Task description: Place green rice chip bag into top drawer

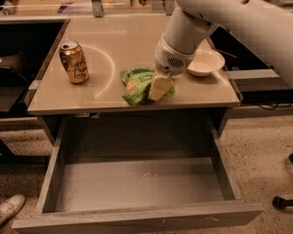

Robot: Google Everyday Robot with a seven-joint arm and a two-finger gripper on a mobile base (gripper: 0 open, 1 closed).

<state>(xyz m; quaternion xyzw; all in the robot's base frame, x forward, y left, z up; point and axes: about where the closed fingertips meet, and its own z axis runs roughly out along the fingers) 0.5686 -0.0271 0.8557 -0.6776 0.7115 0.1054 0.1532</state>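
The green rice chip bag (pixel 136 84) lies crumpled near the front edge of the beige tabletop (pixel 112 43), right of centre. My gripper (pixel 158 87) reaches down from the white arm (pixel 185 28) and is shut on the bag's right side; a pale fingertip (pixel 159 86) lies over the bag. The top drawer (pixel 136 184) is pulled fully open below the table's front edge. It is grey, wide and shallow, with nothing inside. Its front panel (pixel 136 222) is nearest to me.
A gold soda can (pixel 74 61) stands upright at the table's left. A white bowl (pixel 205 62) sits at the right, just behind the arm. A white shoe (pixel 5 211) is on the floor at the lower left; black caster wheels (pixel 283 202) are at the right.
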